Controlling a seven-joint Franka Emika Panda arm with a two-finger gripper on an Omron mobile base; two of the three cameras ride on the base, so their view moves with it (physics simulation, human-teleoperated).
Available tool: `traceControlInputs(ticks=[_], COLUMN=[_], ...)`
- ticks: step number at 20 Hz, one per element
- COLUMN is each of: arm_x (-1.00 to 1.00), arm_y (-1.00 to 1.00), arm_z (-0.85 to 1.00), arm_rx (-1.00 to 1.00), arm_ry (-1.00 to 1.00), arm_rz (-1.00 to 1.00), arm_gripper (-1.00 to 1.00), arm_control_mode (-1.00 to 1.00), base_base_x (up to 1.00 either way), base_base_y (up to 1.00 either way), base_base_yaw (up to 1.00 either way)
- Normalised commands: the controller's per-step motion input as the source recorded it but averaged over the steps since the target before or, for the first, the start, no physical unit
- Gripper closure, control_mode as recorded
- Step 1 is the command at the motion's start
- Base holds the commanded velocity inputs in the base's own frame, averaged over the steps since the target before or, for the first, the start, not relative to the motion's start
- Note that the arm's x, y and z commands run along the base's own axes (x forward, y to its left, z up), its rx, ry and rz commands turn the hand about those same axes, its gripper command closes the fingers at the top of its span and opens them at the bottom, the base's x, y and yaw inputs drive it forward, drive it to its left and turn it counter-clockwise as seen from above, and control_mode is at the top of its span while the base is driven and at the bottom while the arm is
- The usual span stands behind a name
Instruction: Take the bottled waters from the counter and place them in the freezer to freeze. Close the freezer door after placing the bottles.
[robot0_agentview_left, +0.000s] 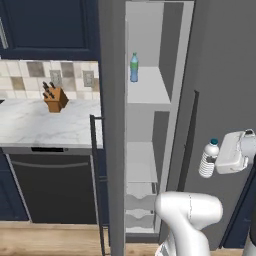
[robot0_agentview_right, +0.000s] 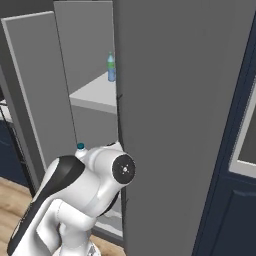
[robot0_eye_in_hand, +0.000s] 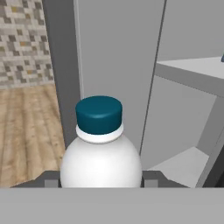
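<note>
My gripper (robot0_agentview_left: 214, 161) is shut on the clear ribbed bottled water (robot0_agentview_left: 208, 159) with a blue cap, holding it upright in front of the grey fridge front, right of the open freezer (robot0_agentview_left: 147, 130). In the hand view that bottle (robot0_eye_in_hand: 100, 148) sits between my gripper (robot0_eye_in_hand: 100, 180) fingers, facing white shelves. Its cap (robot0_agentview_right: 80, 146) peeks over my arm. The blue-tinted bottle (robot0_agentview_left: 134, 67) with a green cap stands on the freezer's upper shelf (robot0_agentview_right: 111, 67). The freezer door (robot0_agentview_left: 112, 140) stands swung open, edge-on, and shows as a flat panel (robot0_agentview_right: 32, 95). The counter (robot0_agentview_left: 45, 125) lies to the left.
A wooden knife block (robot0_agentview_left: 55, 98) stands on the counter near the tiled wall. A black dishwasher (robot0_agentview_left: 55, 187) sits under it. The fridge's right door has a long dark handle (robot0_agentview_left: 189, 135). White drawers (robot0_agentview_left: 140, 210) fill the freezer's bottom. Navy cabinets (robot0_agentview_right: 235, 210) stand at the right.
</note>
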Motion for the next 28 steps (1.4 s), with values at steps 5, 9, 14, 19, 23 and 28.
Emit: traceControlInputs(ticks=[5,9,14,19,23,28], arm_x=[0.00,0.00,0.00,0.00,0.00,0.00], arm_y=[0.00,0.00,0.00,0.00,0.00,0.00], arm_z=[0.00,0.00,0.00,0.00,0.00,0.00], arm_rx=[0.00,0.00,0.00,0.00,0.00,0.00], arm_ry=[0.00,0.00,0.00,0.00,0.00,0.00], arm_rz=[0.00,0.00,0.00,0.00,0.00,0.00], arm_gripper=[1.00,1.00,1.00,1.00,1.00,1.00], arm_control_mode=[1.00,1.00,1.00,1.00,1.00,1.00], base_base_x=[0.22,0.28,0.40,0.35,0.22,0.00], base_base_y=[0.00,0.00,0.00,0.00,0.00,0.00], base_base_yaw=[0.02,0.00,0.00,0.00,0.00,0.00])
